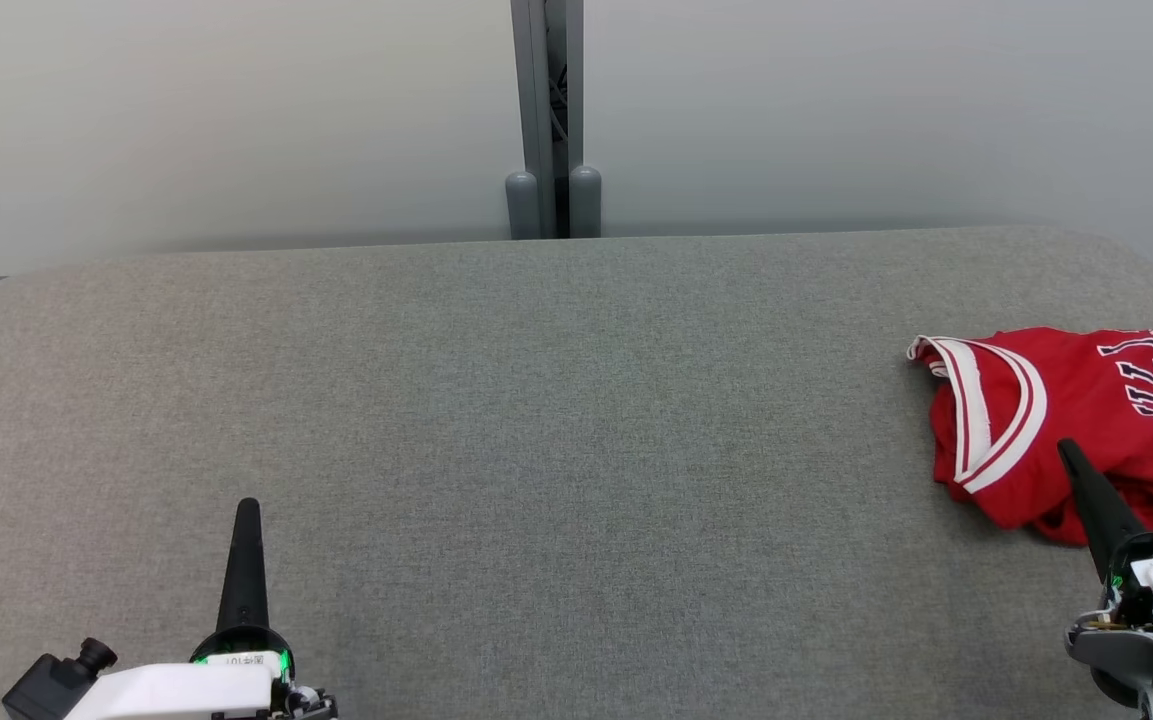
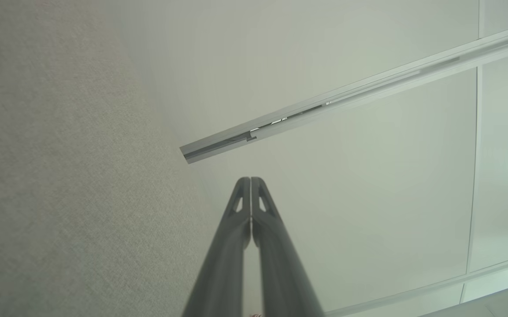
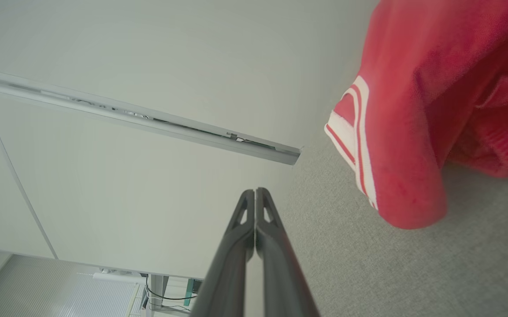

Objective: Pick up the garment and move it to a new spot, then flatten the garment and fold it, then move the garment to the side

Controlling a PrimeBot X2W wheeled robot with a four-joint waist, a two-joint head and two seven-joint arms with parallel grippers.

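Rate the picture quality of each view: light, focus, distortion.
Head view: soft, even light, no glare, the garment and its lettering crisp, a faint shadow behind the table at its far edge. Left wrist view: the wide angle bends the wall rail; the left gripper, shut, is fairly sharp. Right wrist view: the garment, close to the lens, is blurred; the right gripper, shut, is sharper.

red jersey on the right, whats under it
The red jersey lies crumpled on the grey fabric tabletop. Anything beneath its folds is covered and cannot be seen.
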